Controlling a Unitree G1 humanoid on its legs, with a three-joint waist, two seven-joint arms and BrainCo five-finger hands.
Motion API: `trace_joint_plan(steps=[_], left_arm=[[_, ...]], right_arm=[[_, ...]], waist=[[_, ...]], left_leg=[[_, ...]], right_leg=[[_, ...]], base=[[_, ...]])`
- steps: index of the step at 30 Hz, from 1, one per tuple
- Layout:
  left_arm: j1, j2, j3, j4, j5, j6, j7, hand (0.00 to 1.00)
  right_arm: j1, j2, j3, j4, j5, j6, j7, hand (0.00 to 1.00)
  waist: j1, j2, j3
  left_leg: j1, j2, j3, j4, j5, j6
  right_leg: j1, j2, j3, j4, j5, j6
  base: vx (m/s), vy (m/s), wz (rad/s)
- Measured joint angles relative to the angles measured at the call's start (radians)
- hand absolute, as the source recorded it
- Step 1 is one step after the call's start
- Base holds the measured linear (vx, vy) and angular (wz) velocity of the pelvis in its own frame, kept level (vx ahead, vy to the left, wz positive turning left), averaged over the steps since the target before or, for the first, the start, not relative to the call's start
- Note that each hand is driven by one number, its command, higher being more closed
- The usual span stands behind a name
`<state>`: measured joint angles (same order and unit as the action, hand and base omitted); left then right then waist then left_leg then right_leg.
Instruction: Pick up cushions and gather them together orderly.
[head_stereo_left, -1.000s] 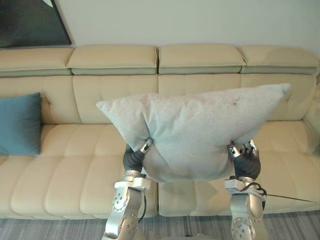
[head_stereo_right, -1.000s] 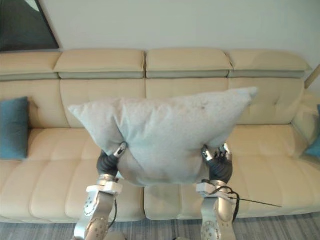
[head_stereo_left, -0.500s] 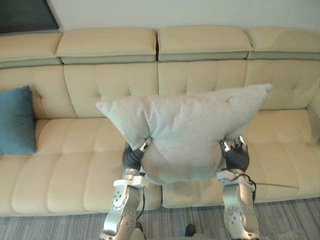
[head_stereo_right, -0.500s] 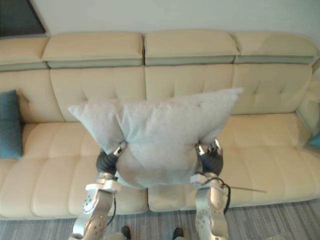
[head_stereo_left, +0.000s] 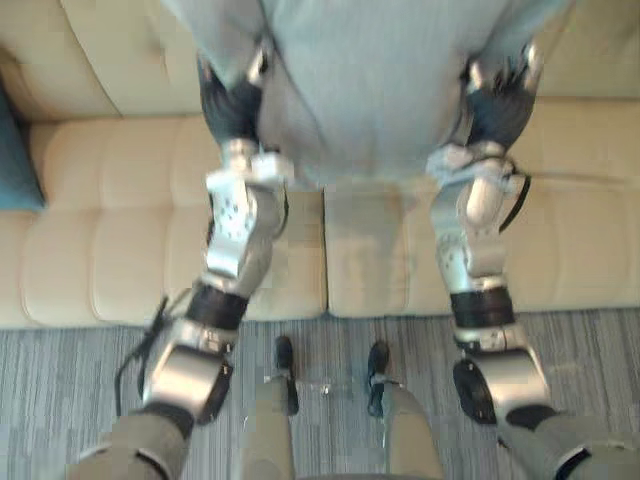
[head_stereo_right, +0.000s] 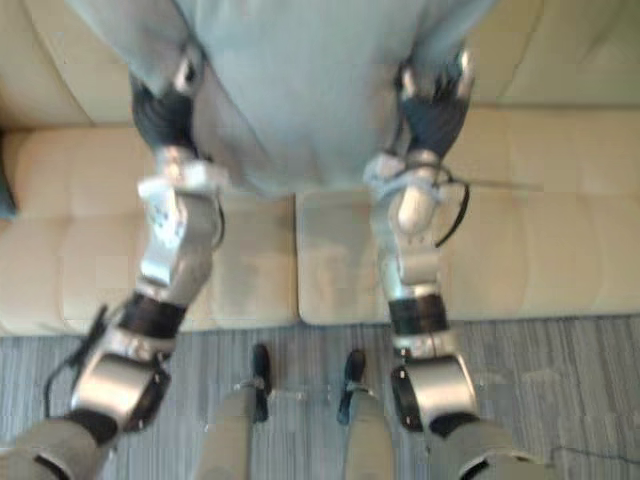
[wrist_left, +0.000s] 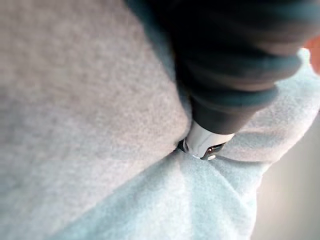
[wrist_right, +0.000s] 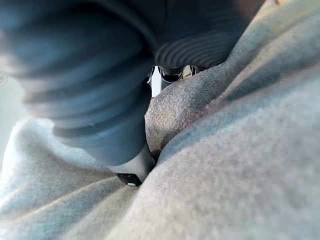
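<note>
Cushions: one pale grey fabric cushion (head_stereo_left: 370, 90) hangs above the cream leather sofa (head_stereo_left: 100, 250) seat, squeezed between left hand (head_stereo_left: 232, 100) and right hand (head_stereo_left: 500, 100). Both clutch it. Setting it beside the teal cushion (head_stereo_left: 12, 160) looks still undone.

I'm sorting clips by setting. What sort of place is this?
Probably a home living room: a long cream sofa with tufted seats, a grey cushion held up over it, a teal cushion at its left end, and grey carpet in front.
</note>
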<state>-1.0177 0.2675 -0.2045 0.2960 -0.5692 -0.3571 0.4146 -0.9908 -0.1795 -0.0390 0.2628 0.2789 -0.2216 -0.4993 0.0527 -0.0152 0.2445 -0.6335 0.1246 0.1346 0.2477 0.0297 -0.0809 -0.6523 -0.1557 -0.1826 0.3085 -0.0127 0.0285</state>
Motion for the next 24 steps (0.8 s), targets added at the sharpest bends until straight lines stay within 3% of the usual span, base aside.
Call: trace_joint_plan(steps=[5, 13, 20, 21, 22, 24], left_arm=[[-0.235, 0.022, 0.029, 0.188, 0.02, 0.025, 0.023, 1.0], [-0.367, -0.008, 0.093, 0.322, 0.021, 0.08, 0.043, 1.0], [-0.458, -0.025, 0.112, 0.374, 0.041, 0.086, 0.069, 1.0], [-0.467, -0.028, 0.112, 0.385, 0.051, 0.086, 0.071, 0.0], [-0.468, -0.031, 0.112, 0.393, 0.058, 0.086, 0.077, 0.0], [-0.468, -0.04, 0.119, 0.403, 0.058, 0.086, 0.084, 0.0]], right_arm=[[-0.243, -0.038, -0.038, 0.203, -0.036, 0.033, -0.037, 1.0], [-0.393, -0.072, -0.039, 0.349, 0.01, 0.048, -0.05, 1.0], [-0.495, -0.119, -0.035, 0.385, 0.035, 0.066, -0.051, 1.0], [-0.498, -0.125, -0.035, 0.385, 0.035, 0.066, -0.053, 1.0], [-0.498, -0.128, -0.035, 0.386, 0.036, 0.067, -0.063, 0.0], [-0.499, -0.129, -0.035, 0.386, 0.036, 0.067, -0.071, 0.0]], waist=[[-0.009, 0.001, 0.038], [-0.009, 0.001, 0.058], [0.006, 0.001, 0.077], [0.006, 0.001, 0.078], [0.006, 0.001, 0.078], [0.007, 0.001, 0.078]], left_leg=[[-0.102, -0.001, -0.013, -0.038, 0.044, -0.001], [-0.197, -0.002, -0.033, -0.036, 0.044, -0.002], [-0.252, 0.001, -0.046, -0.039, 0.044, -0.002], [-0.26, 0.001, -0.049, -0.039, 0.044, -0.002], [-0.265, 0.001, -0.053, -0.039, 0.045, -0.002], [-0.268, 0.0, -0.054, -0.039, 0.044, -0.002]], right_leg=[[-0.104, 0.003, -0.011, -0.019, 0.032, -0.008], [-0.188, 0.001, -0.028, -0.021, 0.032, -0.008], [-0.226, -0.001, -0.049, -0.039, 0.032, -0.008], [-0.23, -0.001, -0.053, -0.043, 0.032, -0.008], [-0.231, -0.001, -0.06, -0.047, 0.032, -0.008], [-0.232, -0.001, -0.061, -0.051, 0.032, -0.008]], base=[[-0.01, -0.01, 0.04], [0.05, -0.001, 0.05], [0.08, -0.009, 0.05], [0.08, -0.004, 0.07], [0.08, -0.006, 0.06], [0.09, -0.011, 0.02]])
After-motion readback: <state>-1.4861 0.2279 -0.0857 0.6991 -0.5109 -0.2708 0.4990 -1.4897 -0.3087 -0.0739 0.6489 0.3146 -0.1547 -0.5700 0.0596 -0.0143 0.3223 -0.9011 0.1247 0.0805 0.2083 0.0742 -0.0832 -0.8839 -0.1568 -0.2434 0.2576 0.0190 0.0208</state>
